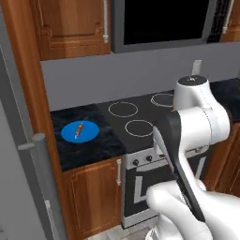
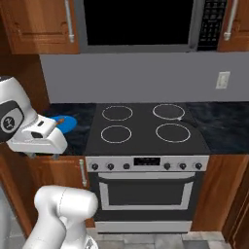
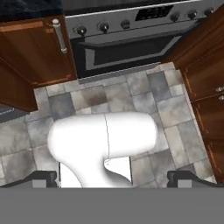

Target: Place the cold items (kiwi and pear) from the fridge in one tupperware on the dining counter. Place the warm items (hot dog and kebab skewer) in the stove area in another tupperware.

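Floor tiles (image 3: 131, 94) are faced by the wide-open gripper (image 3: 113, 177); the skewer (image 1: 79, 129), left of the stove (image 1: 140, 123), should be approached from above.

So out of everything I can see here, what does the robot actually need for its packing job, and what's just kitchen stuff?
Belongs to the job:
- kebab skewer, lying on the blue plate left of the stove
- gripper, open, holding nothing

Just kitchen:
- stove, burners bare
- oven door, closed
- microwave above
- wall outlet
- wooden cabinets
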{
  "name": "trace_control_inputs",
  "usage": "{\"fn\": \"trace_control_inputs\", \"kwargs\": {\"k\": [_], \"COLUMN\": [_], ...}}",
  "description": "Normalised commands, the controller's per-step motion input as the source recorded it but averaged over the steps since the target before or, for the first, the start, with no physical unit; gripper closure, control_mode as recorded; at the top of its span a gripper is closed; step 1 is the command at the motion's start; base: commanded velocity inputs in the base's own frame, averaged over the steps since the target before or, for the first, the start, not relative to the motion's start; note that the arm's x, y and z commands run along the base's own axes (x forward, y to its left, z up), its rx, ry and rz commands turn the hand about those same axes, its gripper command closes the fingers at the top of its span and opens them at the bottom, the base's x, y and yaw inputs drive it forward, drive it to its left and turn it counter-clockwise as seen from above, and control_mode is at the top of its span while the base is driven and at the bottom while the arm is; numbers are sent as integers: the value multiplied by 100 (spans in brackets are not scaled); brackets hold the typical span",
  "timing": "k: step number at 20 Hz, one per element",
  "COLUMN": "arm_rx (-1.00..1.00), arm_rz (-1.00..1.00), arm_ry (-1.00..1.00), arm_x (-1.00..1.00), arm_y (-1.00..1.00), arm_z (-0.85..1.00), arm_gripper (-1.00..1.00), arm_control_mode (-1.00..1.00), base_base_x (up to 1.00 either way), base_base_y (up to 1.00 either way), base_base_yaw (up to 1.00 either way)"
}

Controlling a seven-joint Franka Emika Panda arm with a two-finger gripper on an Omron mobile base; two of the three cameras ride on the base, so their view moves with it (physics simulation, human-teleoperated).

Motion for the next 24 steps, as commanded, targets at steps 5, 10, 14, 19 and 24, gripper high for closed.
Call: {"fn": "trace_control_inputs", "kwargs": {"k": [5,10,14,19,24], "arm_rx": [0,0,0,0,8], "arm_rz": [0,0,0,0,-1], "arm_ry": [0,0,0,0,0], "arm_x": [0,0,0,8,56], "arm_y": [0,0,0,32,73], "arm_z": [0,0,0,-22,-45], "arm_gripper": [-100,-100,-100,-100,-100], "arm_control_mode": [100,100,100,-100,-100], "base_base_x": [85,45,69,35,0], "base_base_y": [-4,15,30,29,0], "base_base_yaw": [55,13,0,0,0]}}
